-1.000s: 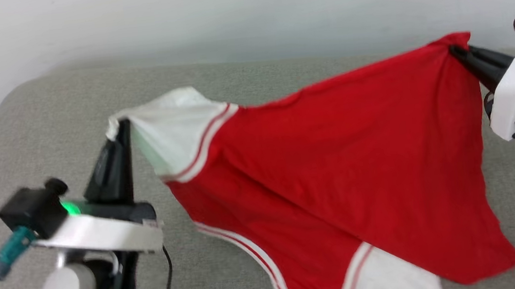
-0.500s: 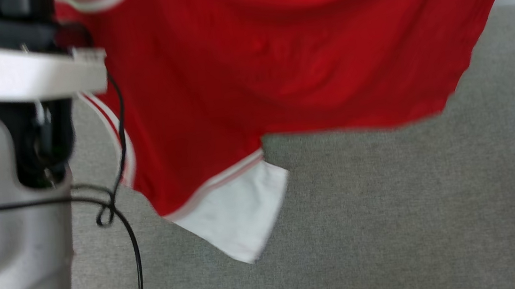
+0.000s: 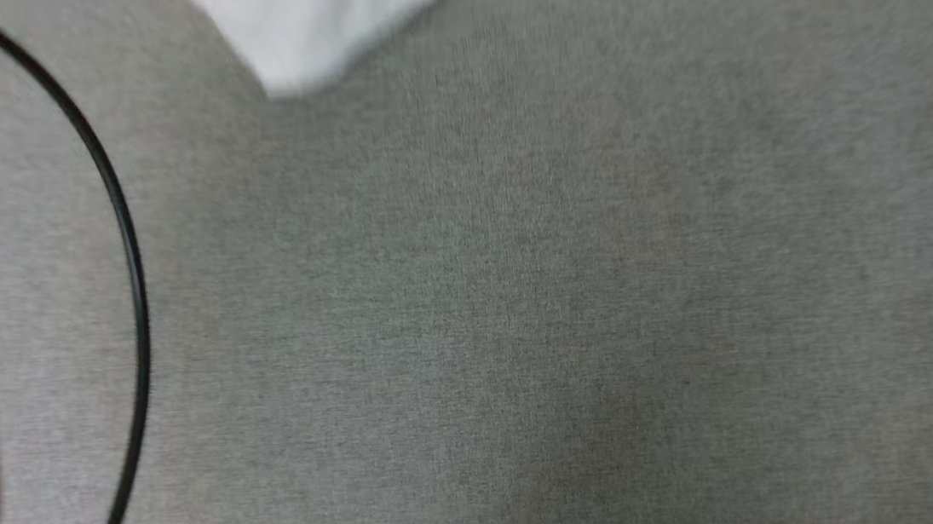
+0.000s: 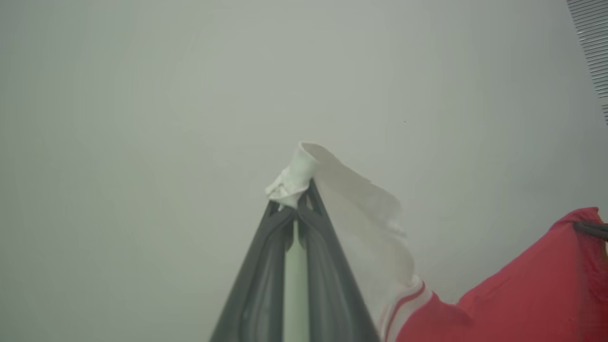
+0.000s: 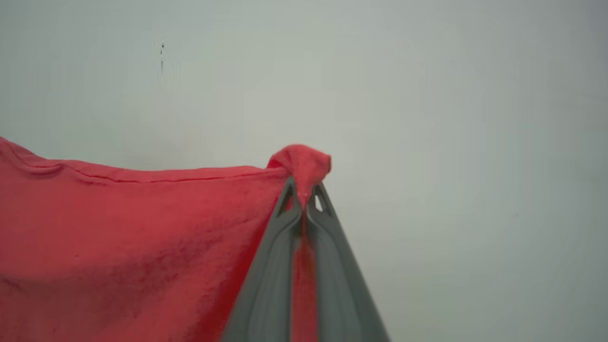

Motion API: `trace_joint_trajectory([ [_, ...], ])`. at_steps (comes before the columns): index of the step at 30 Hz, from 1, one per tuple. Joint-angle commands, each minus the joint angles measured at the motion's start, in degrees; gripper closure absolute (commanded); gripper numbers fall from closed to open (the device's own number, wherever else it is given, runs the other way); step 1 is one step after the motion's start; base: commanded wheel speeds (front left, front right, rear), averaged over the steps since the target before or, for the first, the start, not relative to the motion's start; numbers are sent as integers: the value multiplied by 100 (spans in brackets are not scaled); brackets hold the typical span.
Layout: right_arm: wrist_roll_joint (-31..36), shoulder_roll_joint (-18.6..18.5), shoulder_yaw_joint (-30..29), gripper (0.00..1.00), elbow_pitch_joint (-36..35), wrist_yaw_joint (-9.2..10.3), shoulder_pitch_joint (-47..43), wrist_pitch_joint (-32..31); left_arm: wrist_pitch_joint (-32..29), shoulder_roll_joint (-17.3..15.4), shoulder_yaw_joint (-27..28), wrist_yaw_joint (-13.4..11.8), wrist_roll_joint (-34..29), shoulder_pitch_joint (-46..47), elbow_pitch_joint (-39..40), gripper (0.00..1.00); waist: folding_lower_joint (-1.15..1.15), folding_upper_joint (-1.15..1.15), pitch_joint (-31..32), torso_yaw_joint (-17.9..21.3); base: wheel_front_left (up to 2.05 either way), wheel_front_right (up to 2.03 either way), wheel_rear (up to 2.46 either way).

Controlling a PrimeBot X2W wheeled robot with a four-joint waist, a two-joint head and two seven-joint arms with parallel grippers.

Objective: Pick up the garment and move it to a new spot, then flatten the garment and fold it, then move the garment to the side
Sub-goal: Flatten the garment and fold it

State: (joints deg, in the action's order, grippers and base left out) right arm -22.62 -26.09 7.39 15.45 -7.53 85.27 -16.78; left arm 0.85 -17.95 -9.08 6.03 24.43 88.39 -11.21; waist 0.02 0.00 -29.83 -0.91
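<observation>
As I see it, left claw (image 4: pixel 297 205) clenched on garment (image 4: pixel 522 294) white sleeve end, right claw (image 5: pixel 304 202) clenched on its red corner, long axis spanning claw to claw

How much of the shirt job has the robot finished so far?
Picking up looks done: the red jersey T-shirt with white sleeves hangs in the air. In hand: the left gripper has its jaws shut on a white sleeve tip, the right gripper on a red corner, stretching it above the grey fabric surface. Left: laying it down, flattening, folding, moving aside.
</observation>
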Motion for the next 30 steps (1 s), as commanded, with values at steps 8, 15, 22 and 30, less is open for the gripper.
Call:
trace_joint_trajectory([
  [8, 258, 43, 106, 100, 964, 9, 1548, 392, 254, 32, -211, 84, -71, 1518, -851, 100, -2, 0, -732, -51, 0, 0, 0],
  [15, 167, -34, 511, 100, 1593, 9, 1982, 705, 434, -46, -336, 112, 14, 1858, -1445, 100, -2, 0, -1022, -99, 0, 0, 0],
  [22, -111, -105, 1172, 100, 2032, 9, 1401, 1061, 823, -150, -531, 127, 202, 1075, -1768, 100, -2, 0, -1121, -151, 0, 0, 0],
  [30, -598, -165, 1684, 100, 2165, 9, 355, 1493, 1208, -287, -644, 137, 437, -557, -1635, 100, -2, 0, -906, -142, 0, 0, 0],
])
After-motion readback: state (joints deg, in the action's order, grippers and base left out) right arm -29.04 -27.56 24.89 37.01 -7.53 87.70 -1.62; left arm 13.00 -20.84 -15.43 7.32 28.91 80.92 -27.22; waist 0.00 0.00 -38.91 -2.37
